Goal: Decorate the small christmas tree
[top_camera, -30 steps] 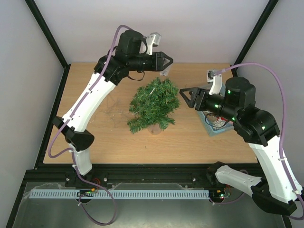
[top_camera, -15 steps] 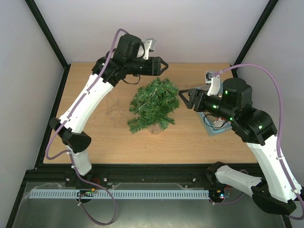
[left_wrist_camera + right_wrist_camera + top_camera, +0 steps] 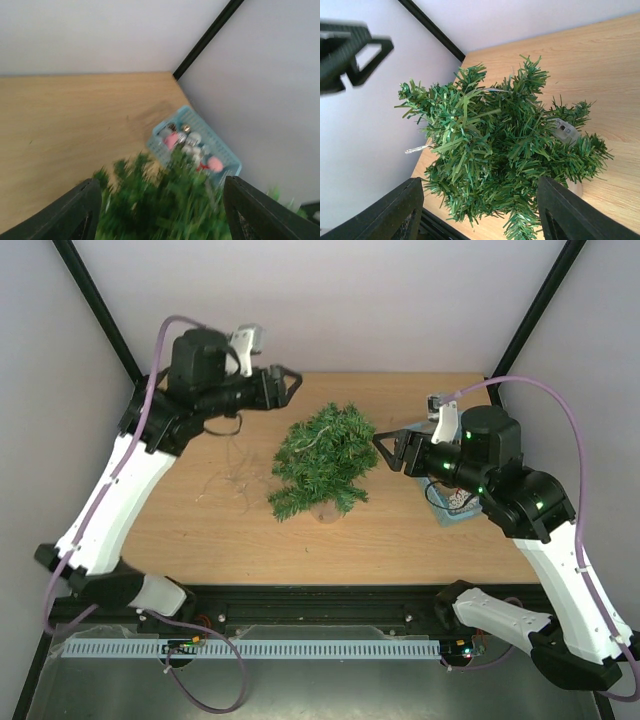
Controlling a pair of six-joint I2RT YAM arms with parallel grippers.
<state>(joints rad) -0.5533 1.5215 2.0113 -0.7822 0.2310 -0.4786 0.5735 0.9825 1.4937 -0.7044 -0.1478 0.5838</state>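
Observation:
The small christmas tree [image 3: 325,460] stands upright at the table's middle on its round base [image 3: 325,512]. A thin clear wire lies across its upper branches, and a small clear plastic box [image 3: 565,131] sits among the needles. My left gripper [image 3: 290,385] hovers behind and left of the tree, open and empty; in its wrist view the blurred tree [image 3: 170,200] fills the gap between its fingers. My right gripper [image 3: 385,448] is just right of the tree, open with nothing held, and the tree [image 3: 505,150] lies in front of its fingers.
A light-blue basket [image 3: 220,150] of pink and silver ornaments stands right of the tree, largely under my right arm [image 3: 500,470] in the top view. A thin clear wire [image 3: 235,470] trails over the wood left of the tree. Walls and black frame posts close the back corners.
My left arm has swung left and away from above the tree's back, its jaws spreading wider. The right gripper has edged slightly toward the tree. The tree has not moved.

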